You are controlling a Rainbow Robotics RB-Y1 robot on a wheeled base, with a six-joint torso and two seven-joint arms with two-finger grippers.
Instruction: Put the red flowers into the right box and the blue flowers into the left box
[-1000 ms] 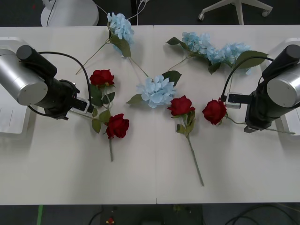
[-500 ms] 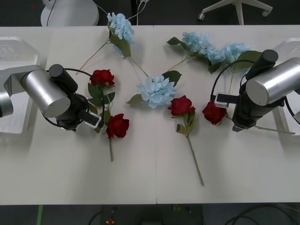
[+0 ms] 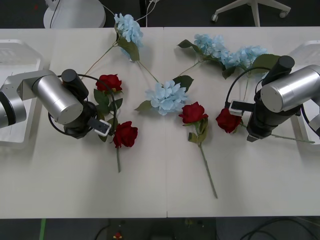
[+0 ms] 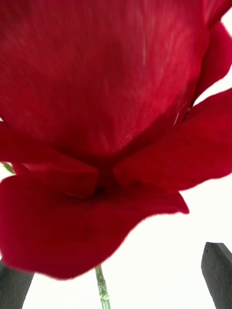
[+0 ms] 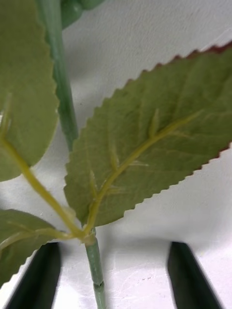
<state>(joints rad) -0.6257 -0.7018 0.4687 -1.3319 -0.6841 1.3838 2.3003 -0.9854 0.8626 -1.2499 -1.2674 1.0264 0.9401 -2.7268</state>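
Four red flowers lie on the white table: two at the left (image 3: 108,82) (image 3: 125,134), one in the middle (image 3: 193,112) and one toward the right (image 3: 228,120). Blue flowers lie at the back (image 3: 128,27) (image 3: 210,45) (image 3: 250,52) and mid-table (image 3: 167,96). My left gripper (image 5: 113,280) is open over the leafy stem (image 5: 94,263) between the two left roses, its black fingers (image 5: 36,275) on either side. Open too, my right gripper (image 4: 116,285) sits just to the right of the right-hand rose (image 4: 106,120), straddling its stem (image 4: 101,287). The left box (image 3: 15,60) and right box (image 3: 310,50) sit at the table's ends.
My left arm (image 3: 62,102) reaches in from the left box's side, and my right arm (image 3: 282,97) covers part of the right box. A long rose stem (image 3: 209,172) runs toward the front edge. Chair bases stand beyond the table's far edge.
My left arm has swung right, bringing its gripper over the leaves between the two left roses. My right arm has shifted left, closer to the right-hand rose. The flowers have not moved.
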